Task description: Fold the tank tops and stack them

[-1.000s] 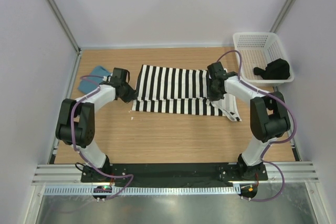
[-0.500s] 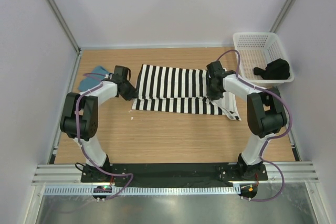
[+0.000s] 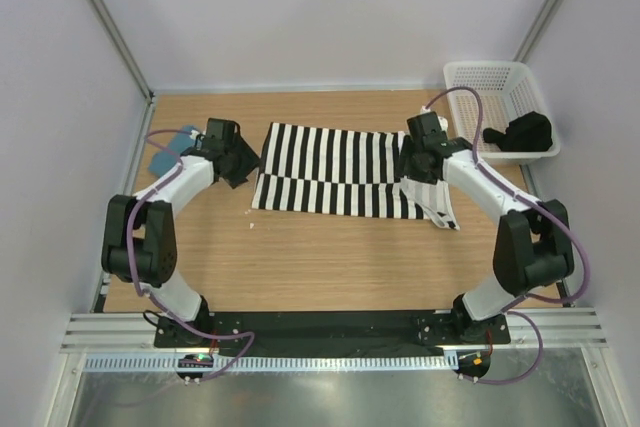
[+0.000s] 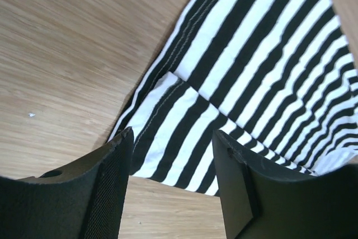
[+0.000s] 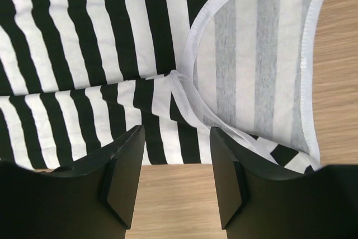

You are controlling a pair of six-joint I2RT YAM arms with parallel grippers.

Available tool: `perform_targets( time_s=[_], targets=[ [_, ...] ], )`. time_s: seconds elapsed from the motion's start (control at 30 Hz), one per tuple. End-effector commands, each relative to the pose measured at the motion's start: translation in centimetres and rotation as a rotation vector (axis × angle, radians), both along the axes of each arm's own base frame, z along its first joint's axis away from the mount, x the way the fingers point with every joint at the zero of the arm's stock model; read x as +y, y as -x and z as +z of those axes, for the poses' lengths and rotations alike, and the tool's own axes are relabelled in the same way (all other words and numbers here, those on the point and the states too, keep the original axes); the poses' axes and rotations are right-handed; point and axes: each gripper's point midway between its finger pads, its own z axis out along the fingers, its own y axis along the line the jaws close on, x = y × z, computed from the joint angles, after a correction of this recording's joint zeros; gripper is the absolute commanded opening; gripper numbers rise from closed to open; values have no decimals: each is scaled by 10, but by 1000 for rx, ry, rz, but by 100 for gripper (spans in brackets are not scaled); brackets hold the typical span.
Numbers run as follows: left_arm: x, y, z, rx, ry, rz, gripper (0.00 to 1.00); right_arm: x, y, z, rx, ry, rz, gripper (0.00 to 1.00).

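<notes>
- Left gripper (image 3: 238,162): jaws spread wide and holding nothing. It sits at the left end of the striped tank top (image 3: 335,172). In the left wrist view the fingers (image 4: 112,166) straddle the folded corner of the cloth. Contact cannot be judged.
- Right gripper (image 3: 413,162): jaws likewise apart and empty. It is poised over the right end of the same top, where a white-edged strap (image 5: 187,96) crosses the fold and the paler inner side shows.
- The striped top lies flat at table centre, doubled along its length, with its straps trailing toward 4 o'clock.
- The teal tank top (image 3: 170,150) lies bunched at 9 o'clock from the left gripper, partly hidden by that arm's purple cable (image 3: 165,135).
- A white mesh basket (image 3: 480,75) stands at 2 o'clock from the right gripper, with a black item (image 3: 525,132) inside.
- Surface: a wooden table (image 3: 320,257) with a small white speck (image 3: 250,224) near the striped top.
- Surroundings: pale walls on three sides, and a metal rail (image 3: 320,327) at 6 o'clock.
</notes>
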Motion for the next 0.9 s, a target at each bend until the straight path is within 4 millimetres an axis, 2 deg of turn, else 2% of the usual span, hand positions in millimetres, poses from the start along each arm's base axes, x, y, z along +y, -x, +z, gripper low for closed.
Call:
perform_targets(
  time_s=[0.0,0.1,0.13,0.17,0.2,0.27,0.3,0.5,0.67,0.77,0.87],
  targets=[
    [9,3,33,-100,-39,1,60,-12,23,16,-33,-2,-36,56],
    [10,17,37,-114,-44,-5,61,-14,53,10,-13,-47,-54,53],
    [8,24,30,-101,-42,-16,61,-14,60,7,-8,-58,-53,54],
    [4,28,33,-111,-32,-34,61,-12,68,6,-3,-82,-59,52],
    [-2,30,32,-114,-23,-54,60,-15,82,-5,26,-82,-65,50],
    [-18,39,26,-101,0,-107,59,-14,94,-5,21,-112,-75,47],
    [-22,40,23,-95,-4,-125,59,-16,105,-16,49,-112,-84,47],
    [-36,43,5,-68,25,-186,57,-15,130,-41,112,-145,-100,45],
    [-39,44,-8,-40,13,-218,55,-26,129,-52,118,-92,-143,45],
    [-40,43,-15,-23,12,-225,54,-45,120,-53,89,9,-209,45],
    [-39,42,-20,-13,-3,-229,53,-56,108,-48,44,59,-258,45]
  ],
)
